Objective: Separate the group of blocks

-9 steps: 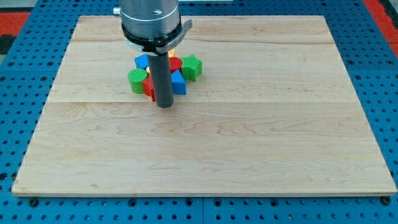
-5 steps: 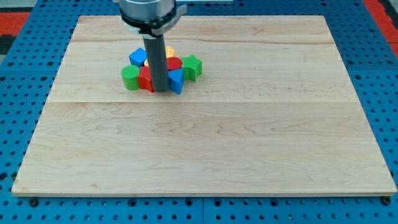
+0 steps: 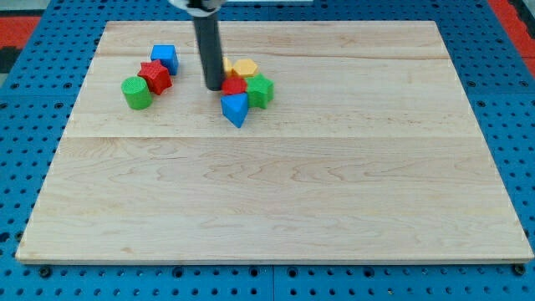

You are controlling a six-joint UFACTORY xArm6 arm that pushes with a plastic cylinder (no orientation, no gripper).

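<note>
My tip [image 3: 214,87] is a bare rod, gripping nothing, on the desk [image 3: 334,209]. Still bunched at its 3 o'clock, touching: red block [image 3: 234,86], yellow [image 3: 244,68], green [image 3: 260,89], blue [image 3: 236,109]. Three others lie at 9 o'clock.

Worktop [image 3: 292,192]: pale wood planks, visible grain, smooth matt finish. Surrounding base [image 3: 25,150]: blue perforated panel, looks like plastic or painted metal, slight sheen. Rod [image 3: 208,50]: dark, smooth, matt. Blocks look like plastic, solid colour, low gloss: green cylinder [image 3: 135,93], red star [image 3: 155,76], blue cube [image 3: 165,57], blue triangle [image 3: 236,109].
</note>
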